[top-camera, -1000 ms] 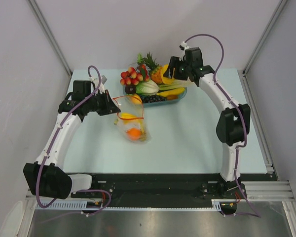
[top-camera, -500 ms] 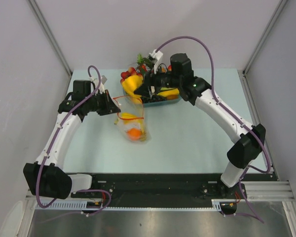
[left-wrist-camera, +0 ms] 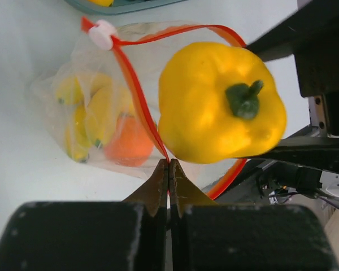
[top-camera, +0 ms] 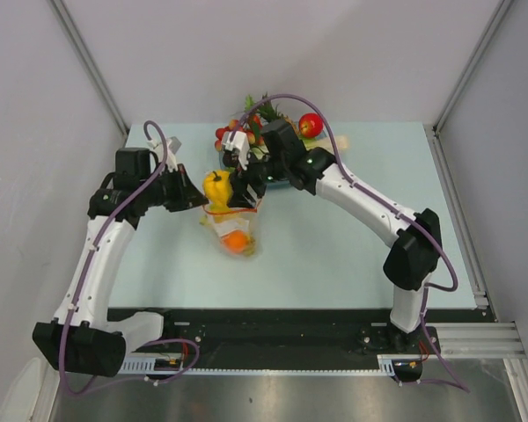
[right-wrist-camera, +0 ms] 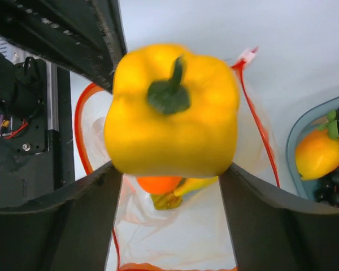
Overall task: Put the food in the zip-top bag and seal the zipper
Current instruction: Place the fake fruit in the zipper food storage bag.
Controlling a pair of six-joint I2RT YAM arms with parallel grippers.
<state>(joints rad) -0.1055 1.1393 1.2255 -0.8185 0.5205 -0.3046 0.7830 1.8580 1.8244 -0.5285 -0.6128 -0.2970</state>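
My left pincer (left-wrist-camera: 168,165) is pinched fully closed on the zipper (left-wrist-camera: 137,96), gripping one lip of the zip-top bag (left-wrist-camera: 48,93); the mouth gapes open just beyond its tips; deeper in the pouch lie the banana bunch (left-wrist-camera: 82,116) and the orange (left-wrist-camera: 127,144); the bag's bottom rests on the table (top-camera: 334,255). My right pincer (right-wrist-camera: 170,169) has its jaws spread wide around a yellow pepper (right-wrist-camera: 172,107), clamped on both flanks, directly over that open mouth; the blue tray (right-wrist-camera: 296,127) sits off to its side; farther out, past the tray, the red apple (top-camera: 311,124) lies well apart from the bag.
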